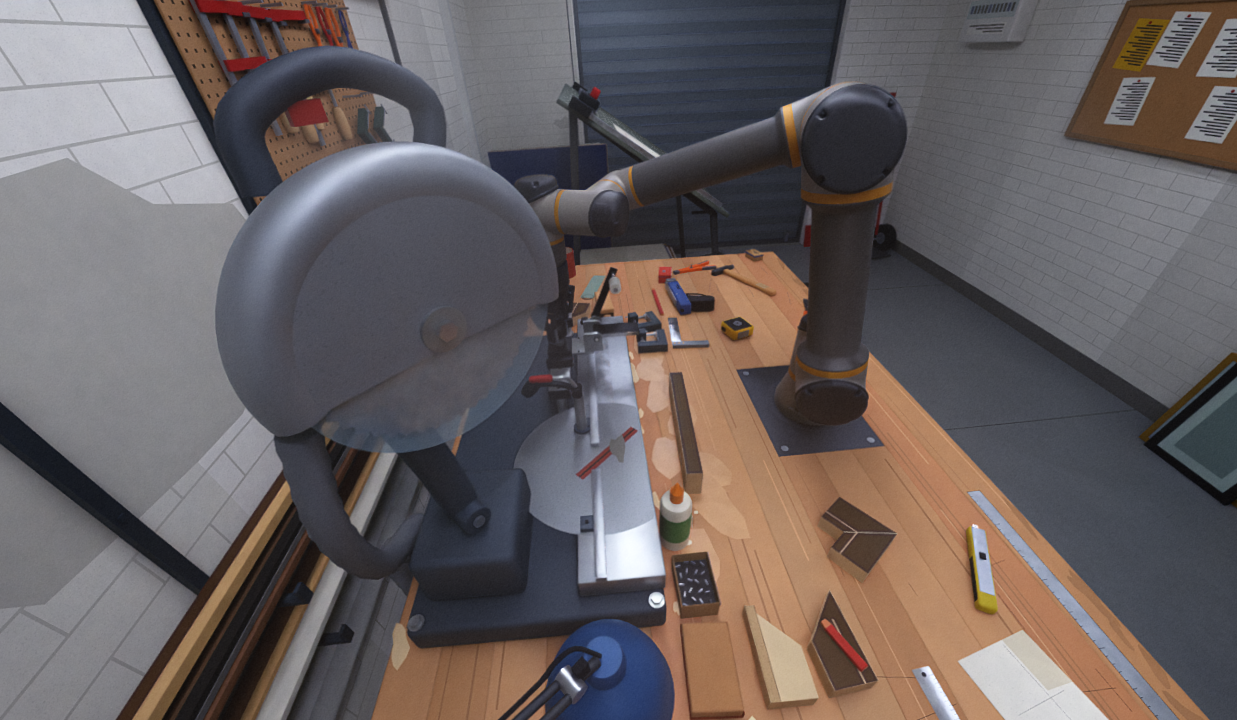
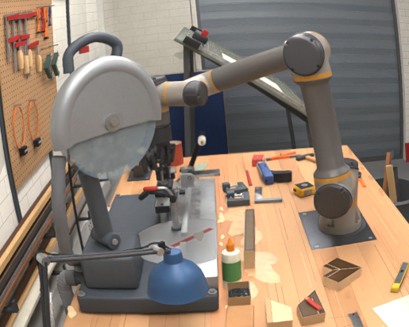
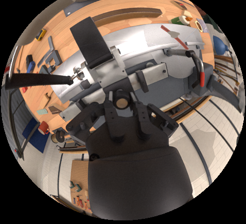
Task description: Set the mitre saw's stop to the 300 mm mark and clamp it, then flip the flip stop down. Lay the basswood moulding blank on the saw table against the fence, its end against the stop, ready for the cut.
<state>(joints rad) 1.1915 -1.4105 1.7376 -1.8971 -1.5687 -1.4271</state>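
The basswood moulding blank [image 1: 685, 430] [image 2: 249, 231] [image 3: 127, 13] lies on the bench beside the saw table [image 1: 609, 448] [image 2: 196, 222], parallel to it and apart from the fence [image 3: 144, 55]. The stop carriage sits on the fence rail at the far end of the saw, with its black flip stop [image 3: 91, 42] raised and a black lever [image 3: 36, 79] [image 2: 198, 149] sticking out. A round clamp knob [image 3: 121, 101] sits on the back of the carriage. My gripper [image 3: 124, 104] reaches in behind the fence and is closed around this knob.
The saw's large blade guard [image 1: 381, 287] [image 2: 105, 115] hangs over the table and hides my gripper from the side. A red-handled hold-down clamp [image 1: 551, 383] [image 2: 158, 190] [image 3: 199, 68] stands on the fence. A glue bottle [image 1: 675, 515] [image 2: 231, 260], a blue lamp [image 2: 176, 277] and small tools crowd the bench.
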